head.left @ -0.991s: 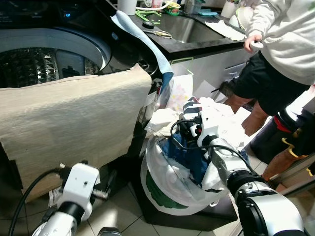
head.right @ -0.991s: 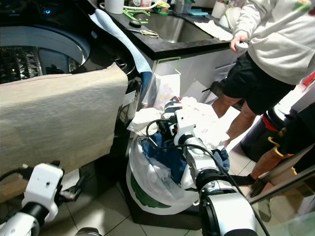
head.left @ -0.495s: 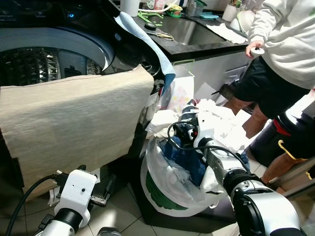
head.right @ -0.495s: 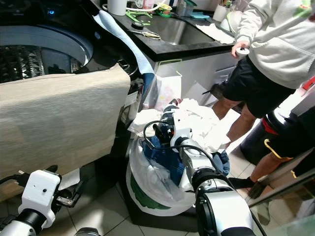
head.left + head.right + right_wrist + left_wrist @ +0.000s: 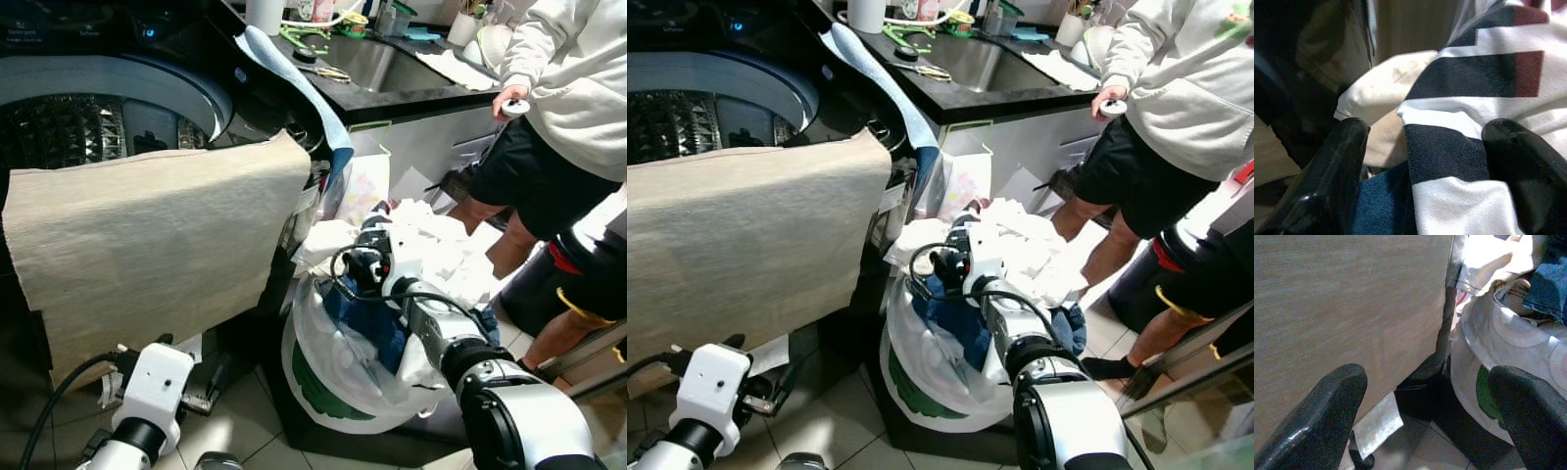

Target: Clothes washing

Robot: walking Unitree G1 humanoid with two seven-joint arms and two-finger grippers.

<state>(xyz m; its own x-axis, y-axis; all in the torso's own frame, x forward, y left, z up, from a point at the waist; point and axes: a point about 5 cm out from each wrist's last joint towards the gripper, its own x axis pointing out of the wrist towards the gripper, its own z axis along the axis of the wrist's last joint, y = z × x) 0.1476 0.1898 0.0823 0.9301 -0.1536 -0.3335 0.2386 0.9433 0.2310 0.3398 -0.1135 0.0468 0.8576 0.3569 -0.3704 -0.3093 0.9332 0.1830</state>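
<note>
Right tool point(image 5: 1422, 161) spread wide over a striped garment point(image 5: 1474, 83) atop the laundry bag point(image 5: 338, 367), clamped on nothing yet. Soft, light, floppy; best pinched at a raised fold, else likely to drag the white clothes point(image 5: 436, 257) and jeans point(image 5: 364, 311) along. Left tool point(image 5: 1422, 418) parted, in the air before the washer. Washer drum point(image 5: 69, 132) half covered by a beige cloth point(image 5: 157, 240) (awkward for loading); person point(image 5: 558, 108) near the counter point(image 5: 411, 83).
</note>
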